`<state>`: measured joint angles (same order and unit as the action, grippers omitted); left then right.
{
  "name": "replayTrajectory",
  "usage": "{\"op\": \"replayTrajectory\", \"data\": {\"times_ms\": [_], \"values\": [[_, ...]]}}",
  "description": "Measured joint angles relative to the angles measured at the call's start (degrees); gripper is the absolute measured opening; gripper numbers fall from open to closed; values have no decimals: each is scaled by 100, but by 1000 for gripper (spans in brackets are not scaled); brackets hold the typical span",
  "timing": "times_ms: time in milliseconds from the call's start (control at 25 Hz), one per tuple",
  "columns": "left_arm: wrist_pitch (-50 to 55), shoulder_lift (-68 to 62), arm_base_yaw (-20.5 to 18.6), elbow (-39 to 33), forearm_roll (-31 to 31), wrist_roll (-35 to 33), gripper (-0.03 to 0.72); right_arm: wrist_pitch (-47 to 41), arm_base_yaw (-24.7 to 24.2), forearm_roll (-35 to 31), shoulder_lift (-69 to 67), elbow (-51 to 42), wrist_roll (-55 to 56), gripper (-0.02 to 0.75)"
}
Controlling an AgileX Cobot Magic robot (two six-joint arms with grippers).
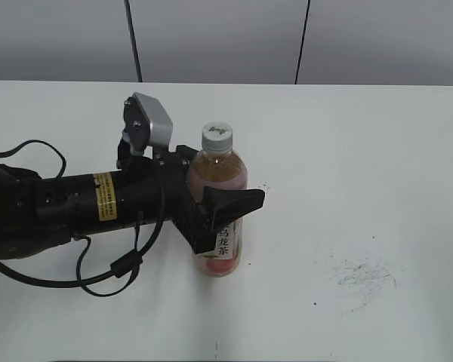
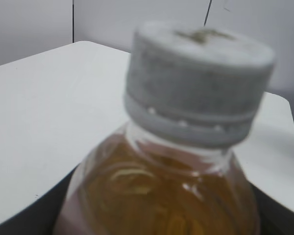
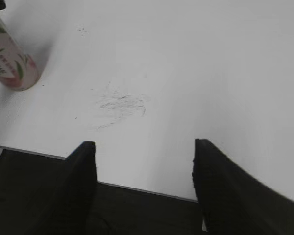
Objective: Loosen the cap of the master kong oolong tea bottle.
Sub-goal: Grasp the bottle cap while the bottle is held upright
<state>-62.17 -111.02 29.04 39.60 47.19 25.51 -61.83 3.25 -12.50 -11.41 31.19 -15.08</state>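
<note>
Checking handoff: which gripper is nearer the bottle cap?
Left. The left gripper clamps the bottle around the middle; the right gripper hangs open, well off to the side.

A plain robot test lab: a bare white table [image 1: 362, 151] carries grey scuff marks [image 1: 366, 275] near its front right corner, and grey wall panels [image 1: 219, 38] stand behind its far edge.
</note>
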Motion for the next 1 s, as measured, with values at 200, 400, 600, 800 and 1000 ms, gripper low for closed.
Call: {"op": "replayTrajectory", "data": {"times_ms": [200,400,600,800,1000], "values": [[0,0,0,0,-4,0,448,27,0,-582,-1101,466,-948,417],[-5,0,0,0,-4,0,448,27,0,-1018,-2516,1536,-1403,409],[-22,0,0,0,-4,0,448,-69,21,-1471,-3977,2881,-1674,409],[-24,0,0,0,1,0,448,-511,583,-1309,-5138,3943,-1706,409],[-36,0,0,0,23,0,448,-748,1486,-979,-6363,4909,-1176,408]]}}
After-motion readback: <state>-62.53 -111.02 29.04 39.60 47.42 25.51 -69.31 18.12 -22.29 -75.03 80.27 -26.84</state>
